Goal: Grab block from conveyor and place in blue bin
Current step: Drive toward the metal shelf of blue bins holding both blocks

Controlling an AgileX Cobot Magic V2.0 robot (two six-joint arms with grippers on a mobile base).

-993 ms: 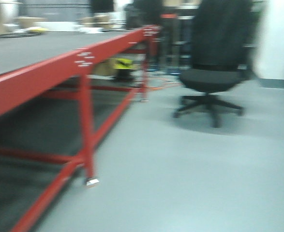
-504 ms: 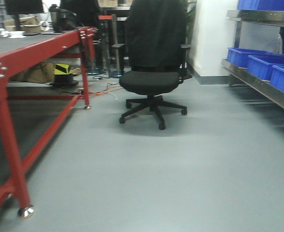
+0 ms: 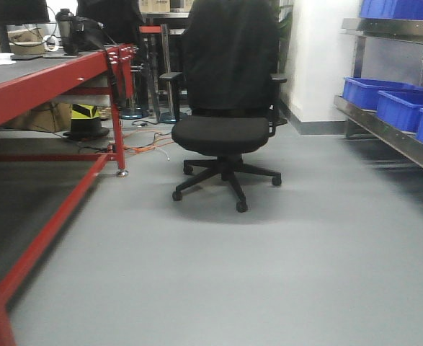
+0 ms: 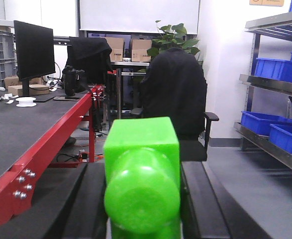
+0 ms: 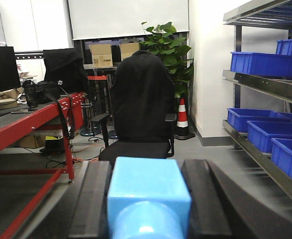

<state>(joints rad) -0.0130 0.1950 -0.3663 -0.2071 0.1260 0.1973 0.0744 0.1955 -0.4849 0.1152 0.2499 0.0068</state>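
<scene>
Floor [image 3: 283, 274]; green block [image 4: 142, 164], blue block [image 5: 148, 186] tight in tools [image 4: 145, 199] [image 5: 146, 199]

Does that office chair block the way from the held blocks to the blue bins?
No. The black office chair stands mid-aisle straight ahead, while the blue bins sit on the shelf at right, bare floor before them. Nothing visible blocks the green block or blue block.
</scene>
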